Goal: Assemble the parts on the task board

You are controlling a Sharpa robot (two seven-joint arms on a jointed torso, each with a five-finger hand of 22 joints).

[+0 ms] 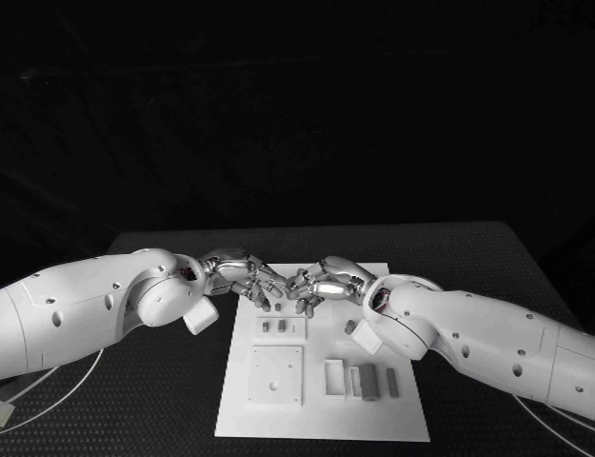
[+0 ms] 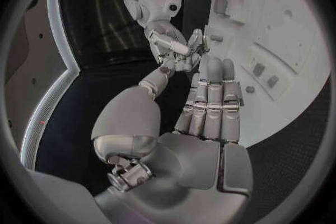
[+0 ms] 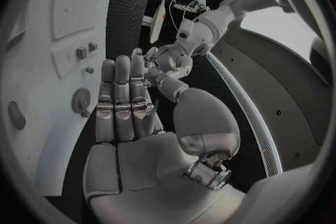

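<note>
The white task board [image 1: 407,400] lies in the middle of the black table. My left hand [image 1: 243,276] and my right hand [image 1: 328,284] hover side by side over its far end, almost touching each other. In the left wrist view my left hand [image 2: 210,106] has straight fingers with nothing in the palm, and my right hand [image 2: 171,45] is just beyond its fingertips. My right hand [image 3: 126,101] is partly closed on a small thing, with my left hand [image 3: 164,61] close to its thumb. Small grey parts [image 1: 282,327] lie on the board just under the fingers.
On the near half of the board a square plate [image 1: 277,373] sits beside several long upright pieces [image 1: 366,381]. A lone small piece [image 1: 352,327] stands on the board under my right forearm. Cables [image 1: 50,400] run over the table at the left.
</note>
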